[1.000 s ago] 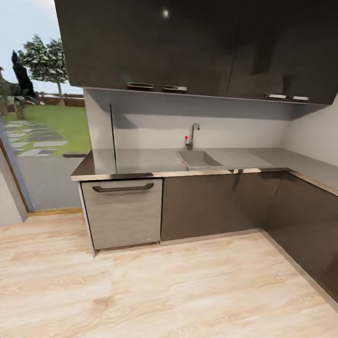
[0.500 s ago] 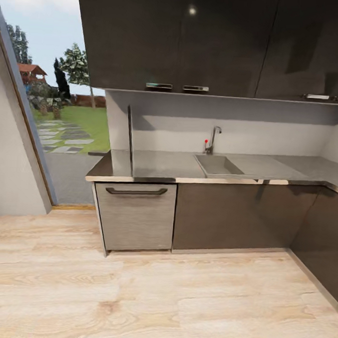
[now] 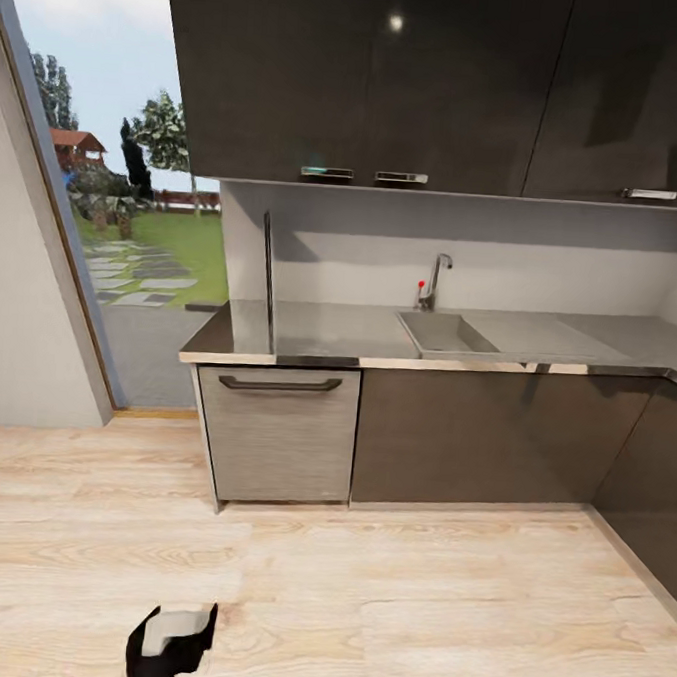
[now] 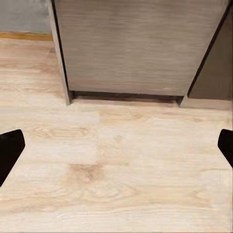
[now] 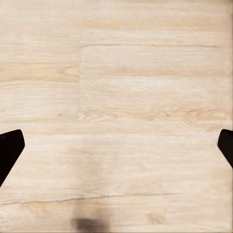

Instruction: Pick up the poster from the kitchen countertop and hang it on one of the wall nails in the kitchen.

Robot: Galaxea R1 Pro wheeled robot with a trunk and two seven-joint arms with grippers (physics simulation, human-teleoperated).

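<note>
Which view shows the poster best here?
The head view: the poster stands edge-on on the countertop, left of the sink, so its artwork can't be seen. The left wrist view faces the cabinet front and floor; the right wrist view faces floor.

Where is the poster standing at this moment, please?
In the head view the poster stands edge-on and upright near the left end of the kitchen countertop, above the dishwasher front and left of the sink.
</note>
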